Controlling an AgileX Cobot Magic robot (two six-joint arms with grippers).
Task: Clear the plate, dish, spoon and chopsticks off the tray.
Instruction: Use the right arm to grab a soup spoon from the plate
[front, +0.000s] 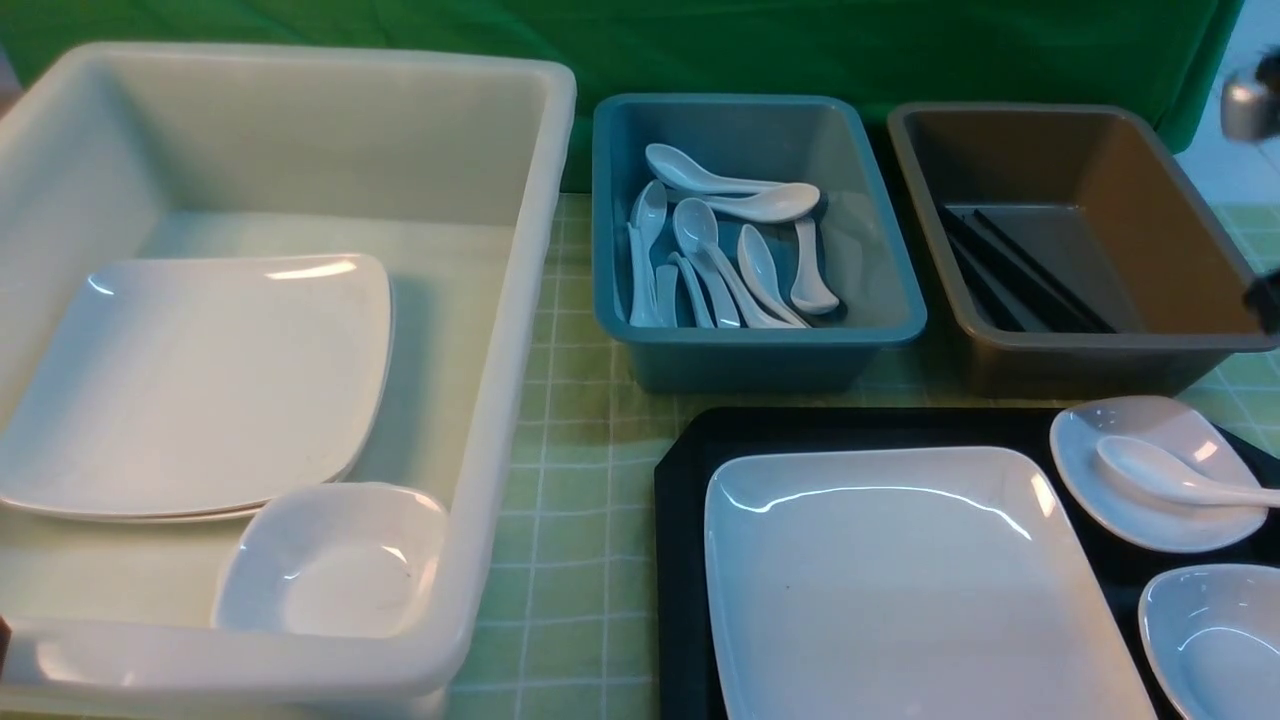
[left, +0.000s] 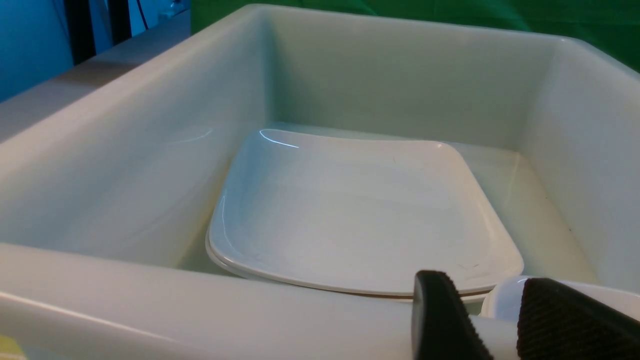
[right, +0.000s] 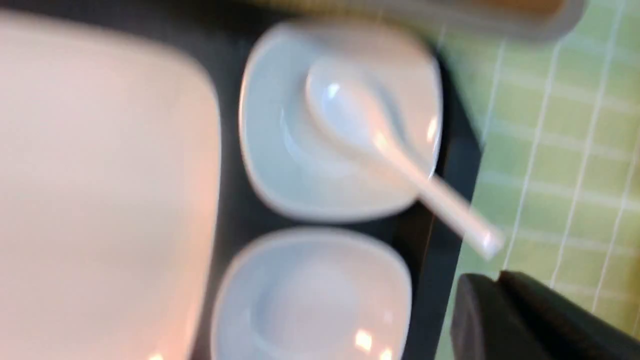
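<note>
Step in hand (judged): the spoon.

- Chopsticks (front: 1020, 275) lie in the brown bin (front: 1100, 370); none seen on the tray (front: 680, 560).
- Spoon (front: 1170, 475) rests in the dish (front: 1150, 525) at the tray's 2 o'clock corner. Its handle points to 3 o'clock and overhangs the tray edge.
- Plate (front: 900, 570) sits on the tray.
- Right tool (right: 492, 285) is near the handle end and blurred. It is shut; nothing seen held.
- Left tool (left: 485, 290) is part open and empty, at the white bin (front: 500, 420) rim.

Next: pinch the overhanging handle, lift clear of the dish lip, carry to the blue bin (front: 760, 360) at 12 o'clock. Bare table (front: 580, 480) lies at 9 o'clock.

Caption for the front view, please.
Plate, spoon resting in one dish, and a second dish sit on the tray.
</note>
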